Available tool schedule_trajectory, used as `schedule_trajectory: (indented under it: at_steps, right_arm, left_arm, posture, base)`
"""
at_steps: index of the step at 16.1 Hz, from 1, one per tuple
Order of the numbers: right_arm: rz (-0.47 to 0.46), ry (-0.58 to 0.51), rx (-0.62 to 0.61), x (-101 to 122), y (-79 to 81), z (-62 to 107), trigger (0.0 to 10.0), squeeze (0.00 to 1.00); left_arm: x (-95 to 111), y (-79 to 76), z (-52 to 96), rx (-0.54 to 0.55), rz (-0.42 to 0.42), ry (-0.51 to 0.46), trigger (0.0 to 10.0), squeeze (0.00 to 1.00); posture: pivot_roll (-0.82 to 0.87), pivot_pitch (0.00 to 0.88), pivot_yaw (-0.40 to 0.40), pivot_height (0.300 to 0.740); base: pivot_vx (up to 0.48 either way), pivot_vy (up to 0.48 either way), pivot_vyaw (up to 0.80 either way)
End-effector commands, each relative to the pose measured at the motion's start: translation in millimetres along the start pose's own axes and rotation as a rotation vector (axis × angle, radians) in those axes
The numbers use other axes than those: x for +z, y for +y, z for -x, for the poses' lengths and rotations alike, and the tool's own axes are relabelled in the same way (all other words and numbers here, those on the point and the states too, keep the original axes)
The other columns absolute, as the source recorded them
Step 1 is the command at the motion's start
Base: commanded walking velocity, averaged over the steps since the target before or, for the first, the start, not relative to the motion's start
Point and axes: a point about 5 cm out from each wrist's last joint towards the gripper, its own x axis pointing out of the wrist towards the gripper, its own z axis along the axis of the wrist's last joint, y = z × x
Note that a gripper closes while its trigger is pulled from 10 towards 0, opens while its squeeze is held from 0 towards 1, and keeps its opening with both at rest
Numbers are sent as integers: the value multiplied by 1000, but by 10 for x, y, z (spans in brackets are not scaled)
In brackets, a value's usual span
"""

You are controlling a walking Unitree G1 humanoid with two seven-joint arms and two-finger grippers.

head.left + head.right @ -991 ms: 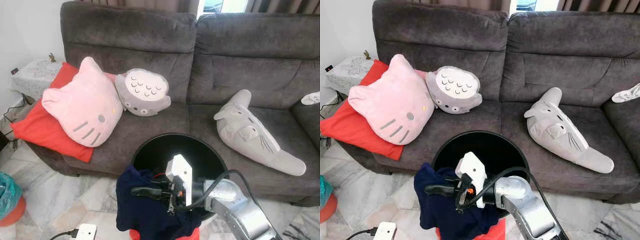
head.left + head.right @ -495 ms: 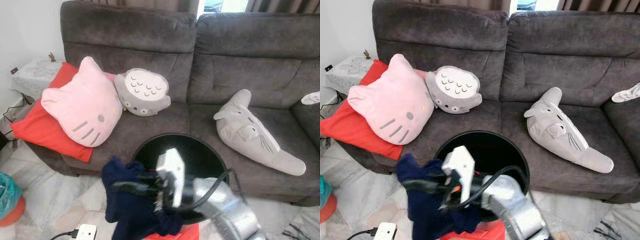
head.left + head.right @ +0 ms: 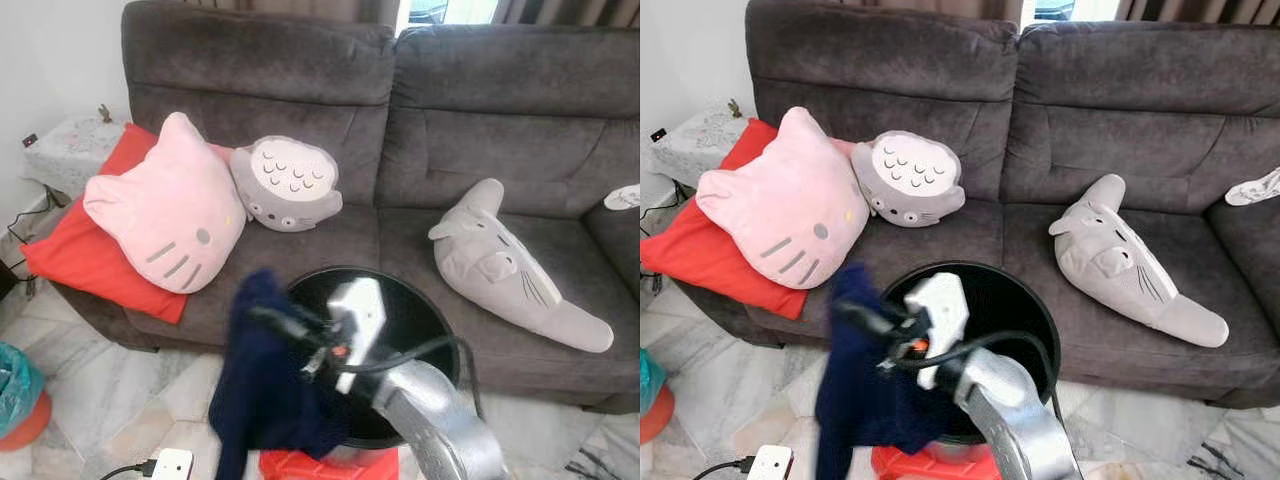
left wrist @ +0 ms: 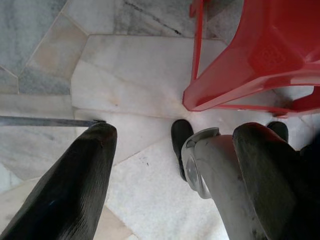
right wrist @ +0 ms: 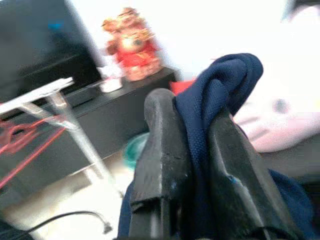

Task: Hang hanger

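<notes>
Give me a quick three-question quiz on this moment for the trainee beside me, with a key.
1. True or false: the right pincer is shut on the navy garment.
2. Which cushion lies nearest the red pillow? A. the pink cat cushion B. the long grey plush C. the round grey owl-like cushion
3. Fill in: the garment hangs in front of the round black ____ by the grey sofa.

Key: 1. True: the cloth is pinched between the two black fingers in the right wrist view. 2. A: it rests against the red pillow. 3. Bin, or tub; its dark inside faces up.
</notes>
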Motion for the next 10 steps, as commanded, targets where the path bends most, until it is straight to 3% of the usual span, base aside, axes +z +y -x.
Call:
schedule_trajectory:
  at_steps: [1,3,6,10]
  right_arm:
    - [73,-59,-87,138,-52,29,0,0]
    - [123,-119,-262,250,-140,89,0,0]
    - [181,-162,-339,333,-115,137,0,0]
    - [230,-214,-596,415,-271,443,0,0]
  left_arm:
    - [-55,25,15,0,-13,31,10000,0]
    - [-61,31,17,1,-18,36,10000,0]
    - [-65,36,18,6,-18,38,10000,0]
    - [-68,35,18,7,-16,41,10000,0]
  posture:
    - [-51,0,11,740]
    - [-55,0,14,740]
    - [-57,0,14,740]
    - [-68,0,11,740]
  base:
    - [0,0,0]
    - [0,0,0]
    - [0,0,0]
    - [0,0,0]
